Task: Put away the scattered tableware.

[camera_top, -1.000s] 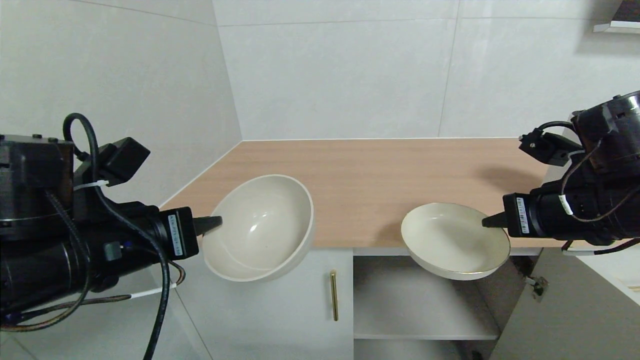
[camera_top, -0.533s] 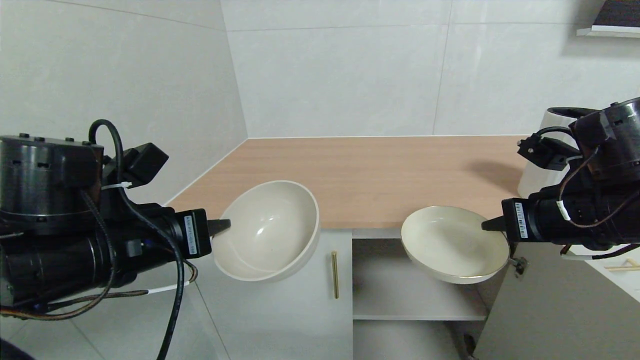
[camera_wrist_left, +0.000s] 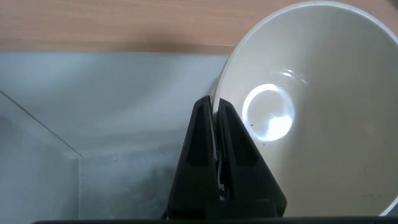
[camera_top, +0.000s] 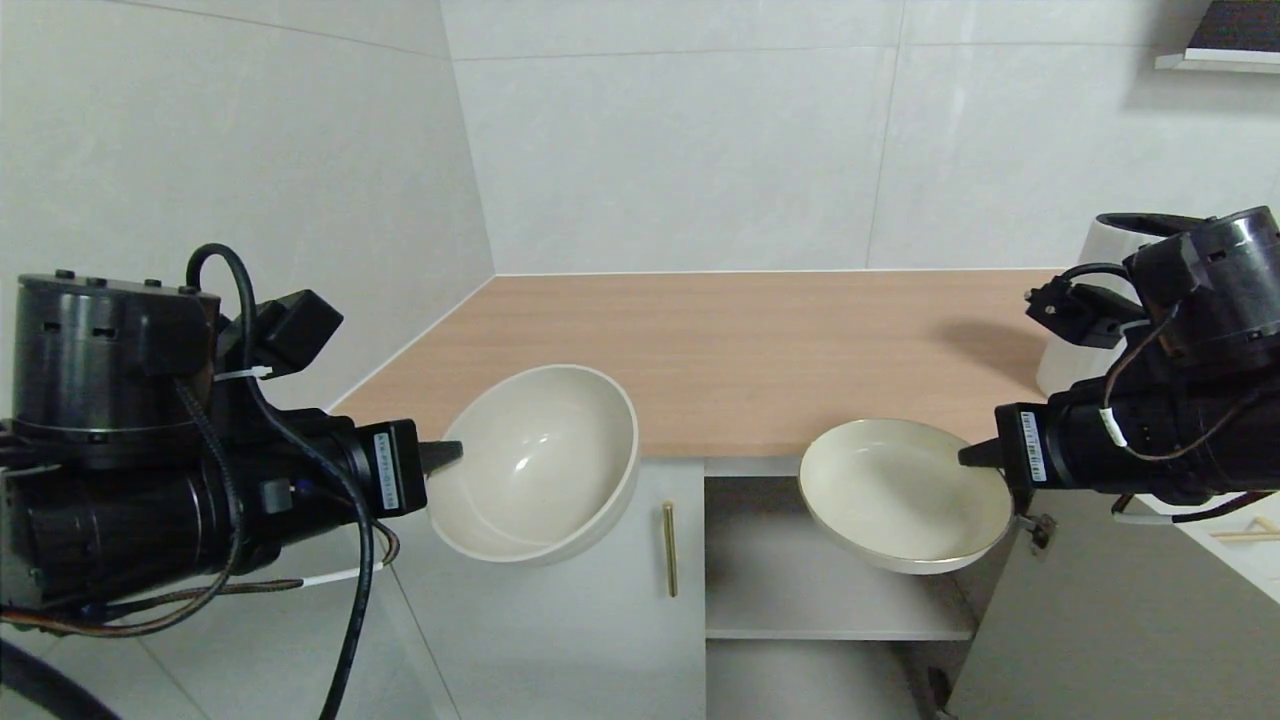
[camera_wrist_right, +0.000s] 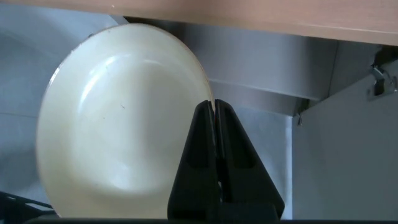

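- Cream bowl hangs ahead of my left gripper, fingers pinched onto its rim (one inside, one outside), nearly closed.
- Plate, also cream, juts out past my right gripper, rim clamped the same way.
- Progress, my guess: both pieces are lifted off the wooden countertop, neither stowed yet.
- Open cabinet shelf lies just beyond and below the plate, with roomy space inside.
- Watch the counter edge above the plate, the open door beside my right fingers, and the closed door under the bowl.
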You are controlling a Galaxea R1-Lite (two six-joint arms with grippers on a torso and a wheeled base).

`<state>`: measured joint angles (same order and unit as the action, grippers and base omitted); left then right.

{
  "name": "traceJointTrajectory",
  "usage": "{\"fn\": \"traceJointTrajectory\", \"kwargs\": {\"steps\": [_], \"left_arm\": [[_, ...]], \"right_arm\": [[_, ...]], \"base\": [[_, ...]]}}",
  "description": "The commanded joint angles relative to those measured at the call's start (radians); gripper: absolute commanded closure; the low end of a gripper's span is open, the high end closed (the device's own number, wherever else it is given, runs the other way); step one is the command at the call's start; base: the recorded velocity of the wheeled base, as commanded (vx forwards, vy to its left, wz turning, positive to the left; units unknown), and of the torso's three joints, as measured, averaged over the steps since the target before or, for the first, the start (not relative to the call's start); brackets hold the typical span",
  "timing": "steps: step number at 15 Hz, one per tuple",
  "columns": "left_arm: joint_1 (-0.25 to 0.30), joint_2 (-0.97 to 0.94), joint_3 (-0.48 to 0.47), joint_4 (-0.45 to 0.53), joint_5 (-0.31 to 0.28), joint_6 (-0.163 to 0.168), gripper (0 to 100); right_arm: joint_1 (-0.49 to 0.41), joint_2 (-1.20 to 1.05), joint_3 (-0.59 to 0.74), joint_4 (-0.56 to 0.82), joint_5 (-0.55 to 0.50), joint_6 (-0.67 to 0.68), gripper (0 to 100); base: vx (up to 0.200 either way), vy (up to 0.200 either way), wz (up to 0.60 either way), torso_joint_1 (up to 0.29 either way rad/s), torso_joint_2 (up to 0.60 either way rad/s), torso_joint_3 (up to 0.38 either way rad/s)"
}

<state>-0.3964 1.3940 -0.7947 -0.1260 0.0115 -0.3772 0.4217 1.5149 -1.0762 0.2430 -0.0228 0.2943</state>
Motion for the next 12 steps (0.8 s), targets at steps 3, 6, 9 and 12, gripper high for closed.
{"fn": "traceJointTrajectory", "kwargs": {"steps": [3, 6, 9, 12], "left_arm": [[0.001, 0.003, 0.000, 0.000, 0.001, 0.000, 100], [0.001, 0.003, 0.000, 0.000, 0.001, 0.000, 100], [0.001, 0.002, 0.000, 0.000, 0.001, 0.000, 100], [0.001, 0.010, 0.000, -0.001, 0.001, 0.000, 100]], "right_arm": [[0.000, 0.019, 0.009, -0.011, 0.000, 0.000, 100], [0.000, 0.021, 0.009, -0.011, -0.002, -0.001, 100], [0.000, 0.021, 0.010, -0.011, -0.002, -0.001, 100], [0.000, 0.022, 0.010, -0.011, -0.002, -0.001, 100]], "base": [[0.000, 0.000, 0.00, -0.071, 0.18, 0.106], [0.000, 0.000, 0.00, -0.163, 0.43, 0.255], [0.000, 0.000, 0.00, -0.172, 0.46, 0.295], [0.000, 0.000, 0.00, -0.149, 0.45, 0.308]]}}
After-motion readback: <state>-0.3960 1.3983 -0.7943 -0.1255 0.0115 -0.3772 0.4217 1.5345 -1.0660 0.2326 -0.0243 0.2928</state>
